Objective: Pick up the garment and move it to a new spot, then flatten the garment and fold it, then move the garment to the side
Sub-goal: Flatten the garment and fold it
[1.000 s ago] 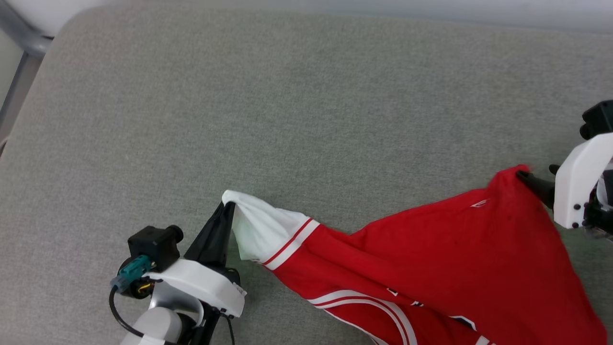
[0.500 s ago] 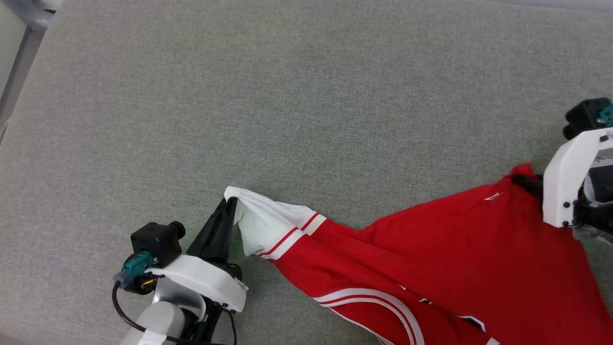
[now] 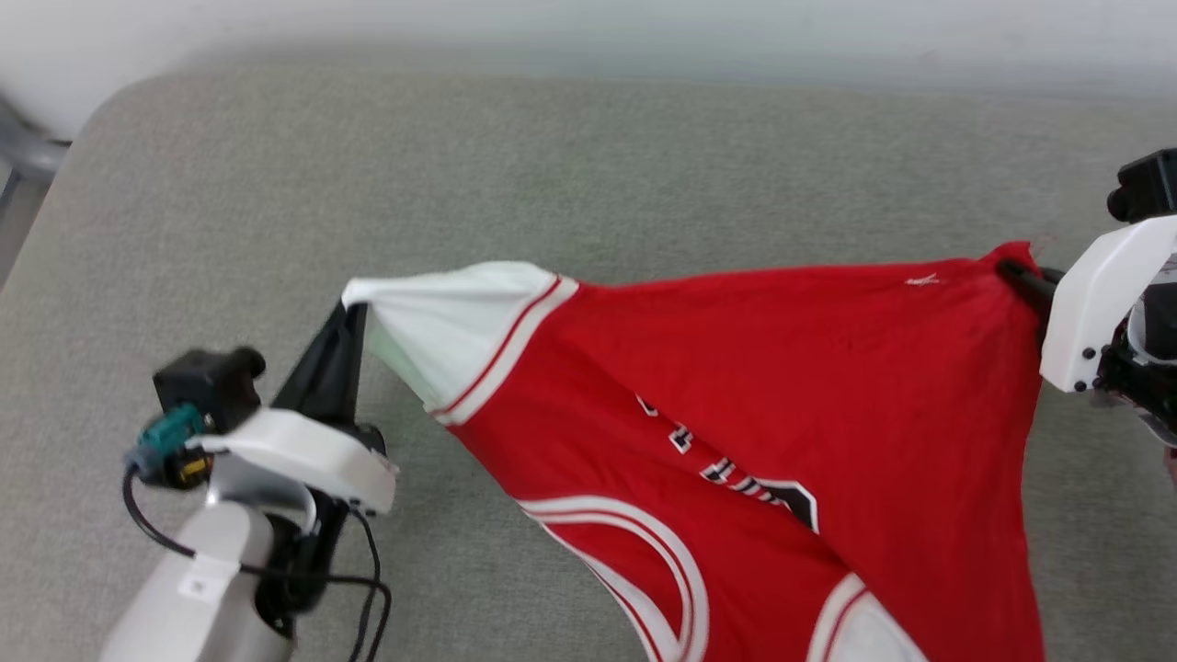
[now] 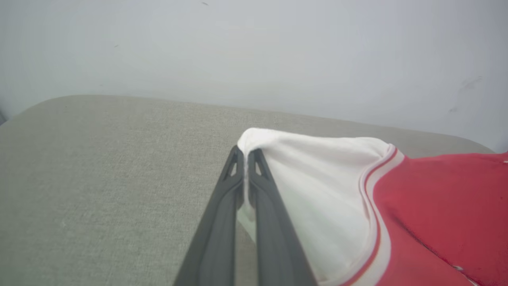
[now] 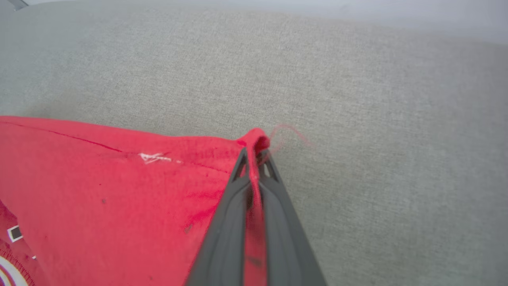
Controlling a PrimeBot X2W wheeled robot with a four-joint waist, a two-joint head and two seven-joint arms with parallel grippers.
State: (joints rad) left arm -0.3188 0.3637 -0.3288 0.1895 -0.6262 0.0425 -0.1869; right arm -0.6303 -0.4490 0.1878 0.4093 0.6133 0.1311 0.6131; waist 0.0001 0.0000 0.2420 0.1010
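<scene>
The garment (image 3: 772, 386), a red jersey T-shirt with white sleeves and black lettering, hangs stretched between both grippers above the grey cushion. My left gripper (image 3: 351, 311) is shut on the tip of the white sleeve (image 4: 317, 190), whose cloth is pinched between the dark fingers (image 4: 222, 222) in the left wrist view. At the right, my right gripper (image 3: 1010, 271) is shut on a red corner of the garment (image 5: 119, 190); the cloth fold (image 5: 256, 141) sticks out past the fingertips (image 5: 238, 167). The lower part of the shirt drapes down and out of the head view's bottom edge.
A grey fabric cushion (image 3: 588, 165) spreads under everything, with a rounded corner at the far left. A pale wall (image 4: 254, 47) rises behind it. A metal frame piece (image 3: 23, 161) shows at the left edge.
The right gripper closed on the red corner. Both grippers lifted and pulled apart, so the garment now hangs stretched, showing its lettering. The head camera tilted up.
</scene>
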